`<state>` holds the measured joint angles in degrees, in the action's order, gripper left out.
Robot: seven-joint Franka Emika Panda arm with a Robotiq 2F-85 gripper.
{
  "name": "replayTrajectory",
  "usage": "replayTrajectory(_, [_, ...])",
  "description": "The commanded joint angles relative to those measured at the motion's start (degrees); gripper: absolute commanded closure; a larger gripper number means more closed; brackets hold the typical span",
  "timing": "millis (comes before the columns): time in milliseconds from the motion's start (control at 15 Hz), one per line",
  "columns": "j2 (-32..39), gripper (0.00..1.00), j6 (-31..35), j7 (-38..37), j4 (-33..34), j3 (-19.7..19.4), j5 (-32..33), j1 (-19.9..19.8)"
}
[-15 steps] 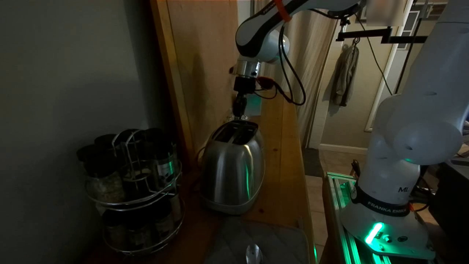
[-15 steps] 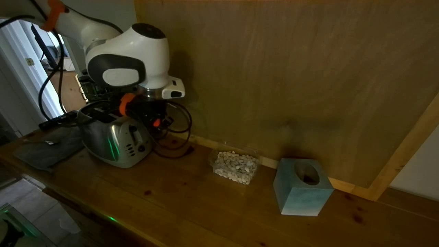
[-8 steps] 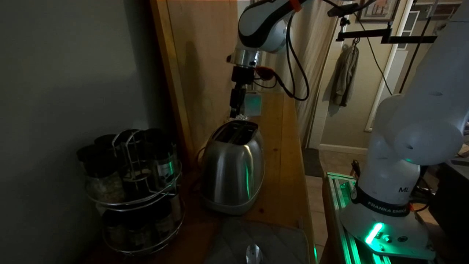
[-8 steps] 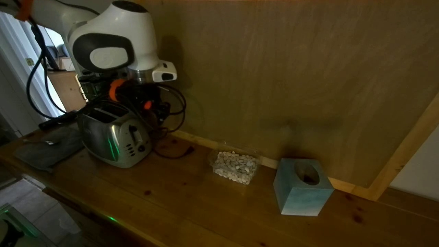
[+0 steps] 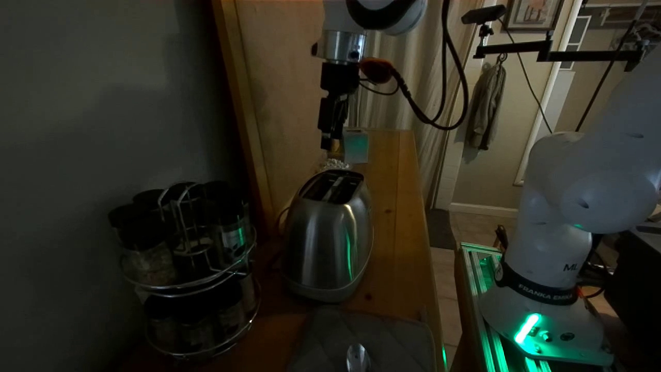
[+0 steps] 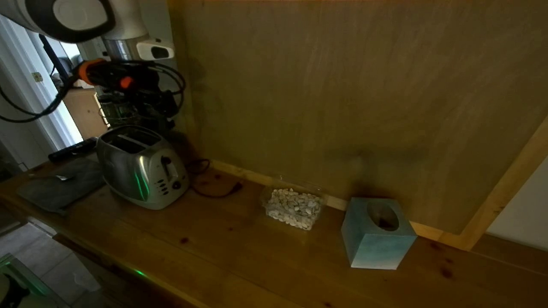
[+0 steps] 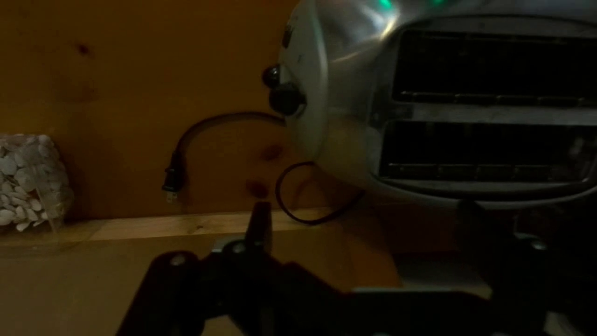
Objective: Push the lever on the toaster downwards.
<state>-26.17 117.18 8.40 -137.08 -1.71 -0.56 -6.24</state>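
The silver toaster point(image 5: 330, 243) stands upright on the wooden counter, its dark slots facing up. On its pale end face, the black lever point(image 6: 166, 161) sits near the top of its track in an exterior view, above a round knob point(image 6: 176, 185). From above, the wrist view shows that same lever point(image 7: 286, 99) sticking out from the toaster's end. My gripper point(image 7: 365, 205) is open, its dark fingers wide apart with only background between them. It hangs above and on the wall side of the toaster, apart from the lever. In an exterior view the gripper point(image 5: 329, 142) is higher than the toaster's top.
A wire rack of black-lidded jars point(image 5: 186, 279) stands near the toaster. The toaster's cord point(image 6: 218, 196) lies loose by the wall panel point(image 6: 342, 98). Farther along are a bag of white pebbles point(image 6: 294, 208) and a blue tissue box point(image 6: 379, 233). A grey pad point(image 5: 382, 336) holds a spoon point(image 5: 357, 357).
My gripper has risen from beside the toaster's control end and shifted back over the toaster's wall side, while its fingers have spread. The toaster and its lever look the same.
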Motion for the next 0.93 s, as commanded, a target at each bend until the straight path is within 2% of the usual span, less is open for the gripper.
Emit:
replayTrajectory(0, [-4.55, 0.0, -5.24, -8.47, -1.0, 4.11, 2.58, 2.42])
replayTrajectory(333, [-6.87, 0.0, -9.93, -15.13, -1.24, 8.12, 2.03, 5.39])
replayTrajectory(400, [-5.04, 0.0, -8.66, -13.13, -0.28, 6.65, 1.43, 5.57])
replayTrajectory(867, [-5.72, 0.0, -9.47, -14.44, -0.6, 7.48, 1.4, 6.12])
